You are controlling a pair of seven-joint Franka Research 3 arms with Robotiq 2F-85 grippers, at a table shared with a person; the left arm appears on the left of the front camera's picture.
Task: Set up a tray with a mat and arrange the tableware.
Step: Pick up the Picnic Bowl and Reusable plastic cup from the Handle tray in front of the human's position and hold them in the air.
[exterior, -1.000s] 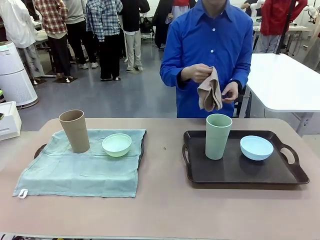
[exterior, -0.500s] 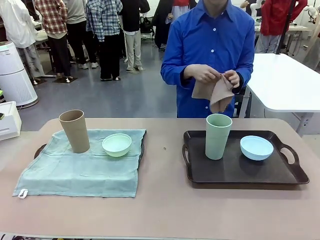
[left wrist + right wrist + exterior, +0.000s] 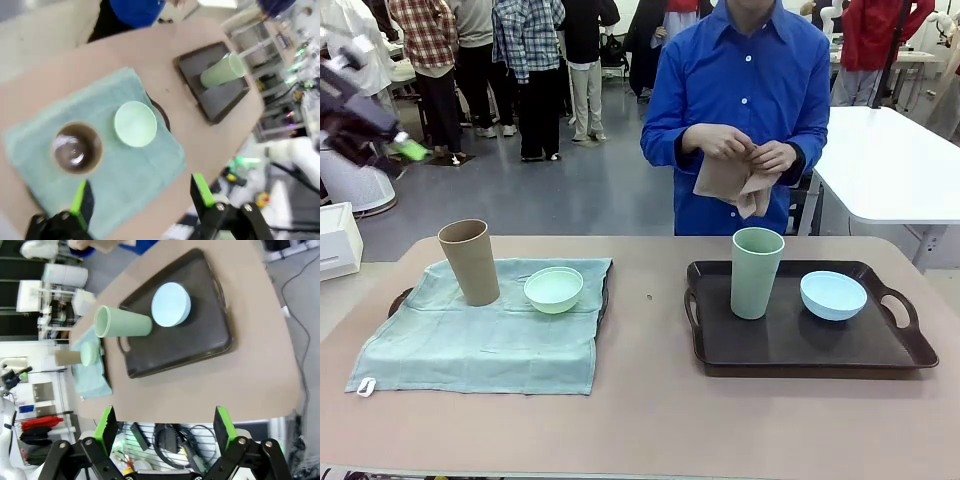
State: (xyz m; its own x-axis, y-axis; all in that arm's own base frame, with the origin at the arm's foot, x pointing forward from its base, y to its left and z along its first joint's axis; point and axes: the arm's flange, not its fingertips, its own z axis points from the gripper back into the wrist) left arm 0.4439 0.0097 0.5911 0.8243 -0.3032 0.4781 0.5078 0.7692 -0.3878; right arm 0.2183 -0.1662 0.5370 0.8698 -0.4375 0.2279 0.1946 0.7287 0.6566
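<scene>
A teal mat covers the left tray; on it stand the tan cup and the mint bowl. The bare dark right tray carries the sage green cup and the light blue bowl. My left gripper hovers blurred, high at the far left. From its wrist I look down on the tan cup and mint bowl; the left gripper is open and empty. My right gripper is open, high off the table's near edge, facing the right tray and blue bowl.
A person in a blue shirt stands at the far side, both hands on a tan cloth at chest height. A white table stands behind on the right. Bare tabletop runs between the trays and along the front edge.
My left gripper has come into the front view at the upper left. The person's hands have drawn together, bunching the tan cloth. Cups, bowls and trays have not moved.
</scene>
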